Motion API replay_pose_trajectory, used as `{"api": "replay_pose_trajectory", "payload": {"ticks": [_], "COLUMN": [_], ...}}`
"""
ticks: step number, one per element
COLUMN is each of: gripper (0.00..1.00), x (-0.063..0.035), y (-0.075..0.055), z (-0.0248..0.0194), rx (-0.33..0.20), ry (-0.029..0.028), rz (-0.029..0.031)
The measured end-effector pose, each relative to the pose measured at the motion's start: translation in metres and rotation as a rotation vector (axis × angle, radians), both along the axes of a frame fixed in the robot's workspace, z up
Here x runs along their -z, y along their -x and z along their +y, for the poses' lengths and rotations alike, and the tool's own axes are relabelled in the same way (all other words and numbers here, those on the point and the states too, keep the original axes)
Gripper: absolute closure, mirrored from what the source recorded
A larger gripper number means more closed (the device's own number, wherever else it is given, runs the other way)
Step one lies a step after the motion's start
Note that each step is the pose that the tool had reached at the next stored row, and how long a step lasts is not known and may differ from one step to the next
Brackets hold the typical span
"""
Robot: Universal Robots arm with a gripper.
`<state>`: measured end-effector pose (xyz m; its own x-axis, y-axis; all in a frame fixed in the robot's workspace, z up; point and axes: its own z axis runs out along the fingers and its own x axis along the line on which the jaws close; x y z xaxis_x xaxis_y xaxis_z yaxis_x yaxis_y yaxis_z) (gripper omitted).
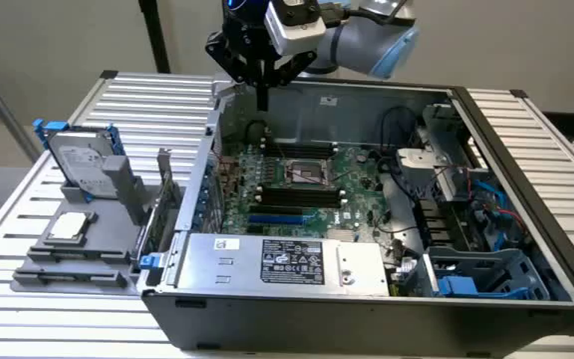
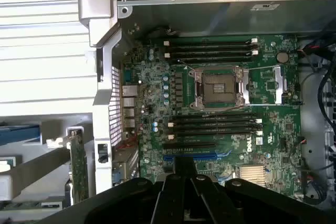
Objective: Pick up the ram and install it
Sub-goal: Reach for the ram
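My gripper (image 1: 263,96) hangs above the far corner of the open computer case (image 1: 297,307), at the exterior view's left, fingers pointing down and shut with nothing between them. In the wrist view the gripper (image 2: 184,169) looks down on the green motherboard (image 2: 273,145). Black memory slots (image 2: 212,124) lie empty on both sides of the processor socket (image 2: 219,88). A thin green board (image 2: 79,169) stands on edge in a grey fixture (image 1: 98,224) just outside the case wall. I cannot tell whether this board is the ram.
A hard drive (image 1: 80,161) stands upright in the fixture, and a processor (image 1: 71,226) lies flat on it. The power supply (image 1: 282,262) fills the case's near side. Cables and a blue drive cage (image 1: 477,280) crowd the exterior view's right. A blue slot (image 2: 189,157) lies below the memory slots.
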<state>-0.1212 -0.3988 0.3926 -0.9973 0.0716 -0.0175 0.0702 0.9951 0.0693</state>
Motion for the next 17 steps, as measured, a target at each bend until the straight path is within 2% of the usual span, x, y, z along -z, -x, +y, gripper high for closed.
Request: {"api": "replay_pose_trajectory", "payload": {"ticks": [12, 15, 17], "gripper": [0.89, 0.89, 0.89], "x": [0.0, 0.0001, 0.0005], "y": [0.0, 0.0022, 0.0087], "z": [0.0, -0.0016, -0.0048], "rx": [0.0, 0.0, 0.0], "ry": [-0.0058, -0.0054, -0.0053], "rz": [0.0, 0.0, 0.0]}}
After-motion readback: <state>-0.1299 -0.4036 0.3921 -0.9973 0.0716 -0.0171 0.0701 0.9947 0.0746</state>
